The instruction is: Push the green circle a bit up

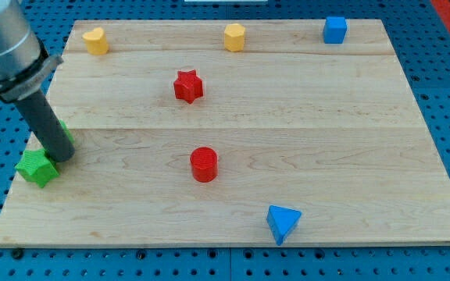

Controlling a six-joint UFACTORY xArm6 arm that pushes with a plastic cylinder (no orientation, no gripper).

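Note:
The green circle (68,133) is mostly hidden behind my rod near the board's left edge; only a thin green sliver shows to the rod's right. My tip (61,158) rests on the board just below that sliver. It is right beside the upper right of a green star (37,168). I cannot tell whether the tip touches either green block.
A red star (187,86) sits at upper centre and a red circle (204,164) at centre. A blue triangle (283,223) lies near the bottom edge. A yellow block (94,40), a yellow hexagon (234,37) and a blue cube (334,30) line the wooden board's (326,140) top edge.

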